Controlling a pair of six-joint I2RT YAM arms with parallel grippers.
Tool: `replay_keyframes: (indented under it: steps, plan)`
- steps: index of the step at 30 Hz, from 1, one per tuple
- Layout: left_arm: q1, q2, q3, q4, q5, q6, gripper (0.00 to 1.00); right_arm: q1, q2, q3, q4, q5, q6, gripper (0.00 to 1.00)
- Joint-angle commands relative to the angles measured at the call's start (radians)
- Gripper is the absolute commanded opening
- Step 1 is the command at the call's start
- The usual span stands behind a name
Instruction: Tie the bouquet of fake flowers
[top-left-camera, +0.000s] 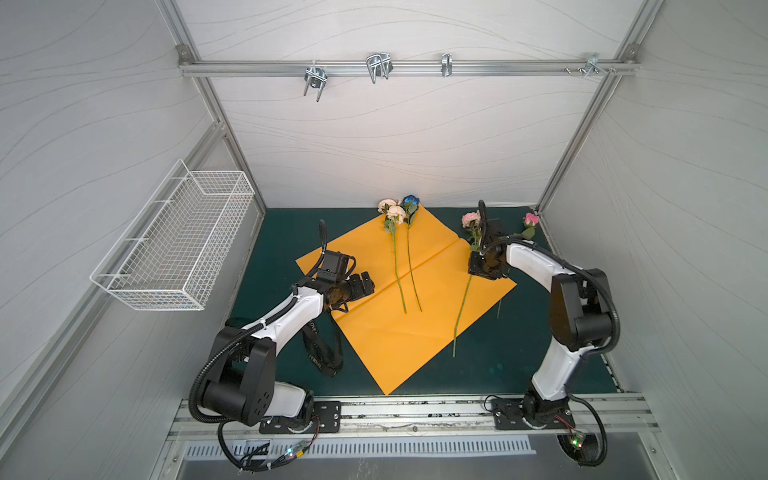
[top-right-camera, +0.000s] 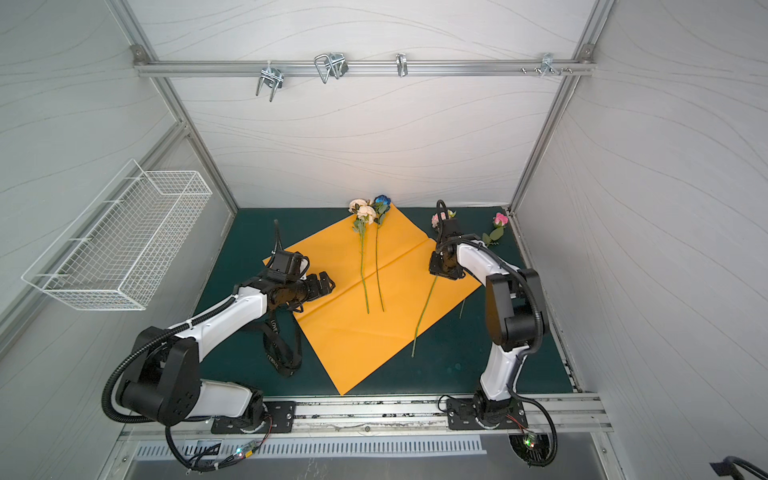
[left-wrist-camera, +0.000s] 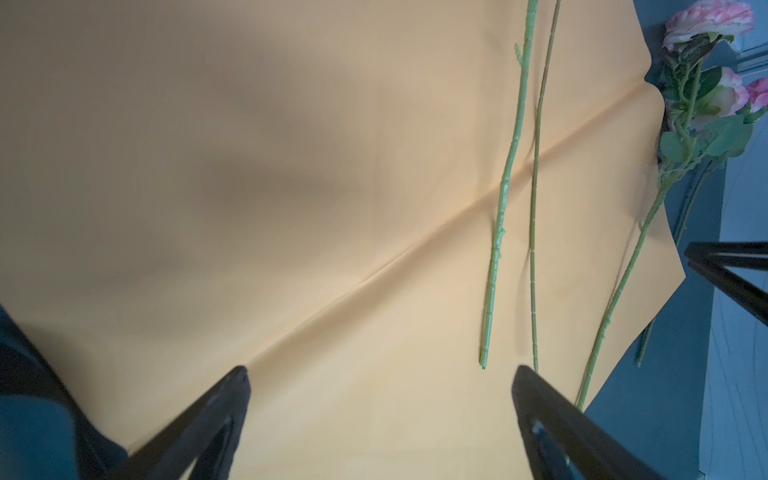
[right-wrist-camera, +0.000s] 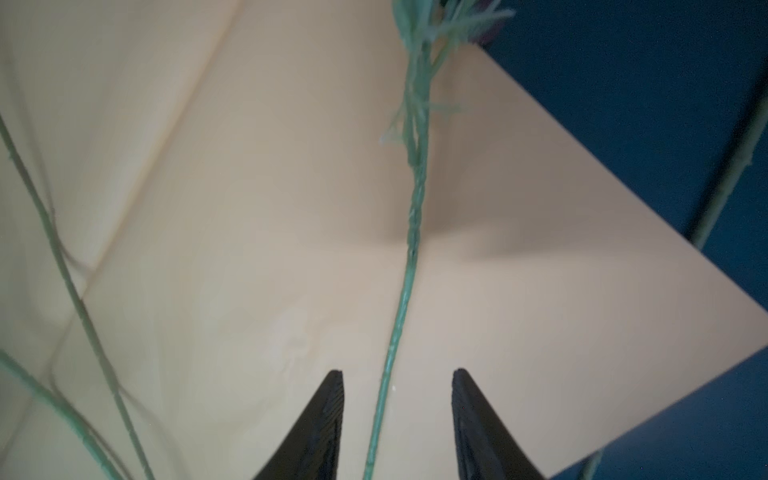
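The ribbon (top-left-camera: 318, 359) lies unused on the worktop (top-left-camera: 519, 353). The left claw (left-wrist-camera: 380, 370) hangs wide and empty over the paper (top-left-camera: 374, 345). On the sheet lie two flowers (top-left-camera: 397, 212). The right claw (right-wrist-camera: 397, 371), partly narrowed, straddles the stem (right-wrist-camera: 409, 249) of a pink one without pinching it. A last flower (top-left-camera: 530, 219) lies off the paper. Nothing is gathered, wrapped or tied yet.
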Motion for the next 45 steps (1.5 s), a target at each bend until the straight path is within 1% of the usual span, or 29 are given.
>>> replay_keyframes:
  steps: [1, 7, 10, 13, 16, 17, 19, 24, 29, 32, 35, 37, 45]
  plan:
    - [-0.014, -0.028, -0.001, -0.009, -0.004, -0.014, 0.99, -0.019, 0.077, 0.062, 0.046, -0.002, -0.030, 0.45]
    - [-0.019, -0.025, 0.002, -0.021, -0.012, -0.010, 0.99, -0.031, 0.202, 0.170, 0.048, -0.020, -0.048, 0.44]
    - [-0.019, -0.022, 0.005, -0.025, -0.017, -0.007, 0.99, -0.037, 0.241, 0.201, 0.054, -0.023, -0.058, 0.37]
    - [-0.020, -0.017, 0.008, -0.024, -0.020, -0.006, 0.99, -0.046, 0.264, 0.221, 0.051, -0.018, -0.071, 0.24]
    - [-0.019, -0.011, 0.008, -0.023, -0.020, -0.005, 0.99, -0.060, 0.263, 0.237, 0.044, -0.007, -0.089, 0.06]
    - [-0.019, -0.010, 0.008, -0.024, -0.019, -0.004, 0.99, -0.064, 0.257, 0.245, 0.035, 0.005, -0.096, 0.02]
    - [-0.020, -0.007, 0.010, -0.023, -0.019, -0.003, 0.99, -0.073, 0.240, 0.260, 0.019, 0.029, -0.109, 0.00]
    - [-0.019, -0.001, 0.011, -0.021, -0.016, -0.003, 0.99, -0.088, 0.169, 0.305, -0.027, 0.072, -0.140, 0.00]
    - [-0.020, 0.008, 0.013, -0.016, -0.016, 0.000, 0.99, -0.055, 0.081, 0.342, -0.026, 0.001, -0.126, 0.00]
    - [-0.020, 0.016, 0.016, -0.012, -0.009, -0.002, 0.99, -0.016, 0.070, 0.373, 0.001, -0.056, -0.095, 0.00]
    - [-0.022, 0.021, 0.016, -0.007, -0.002, -0.005, 0.99, 0.031, 0.098, 0.412, 0.045, -0.137, -0.061, 0.00]
    - [-0.023, 0.022, 0.018, -0.006, 0.001, -0.004, 0.99, 0.073, 0.135, 0.449, 0.068, -0.158, -0.051, 0.00]
    - [-0.033, 0.029, 0.036, -0.016, 0.000, -0.004, 0.99, 0.181, 0.358, 0.714, 0.083, -0.248, -0.017, 0.00]
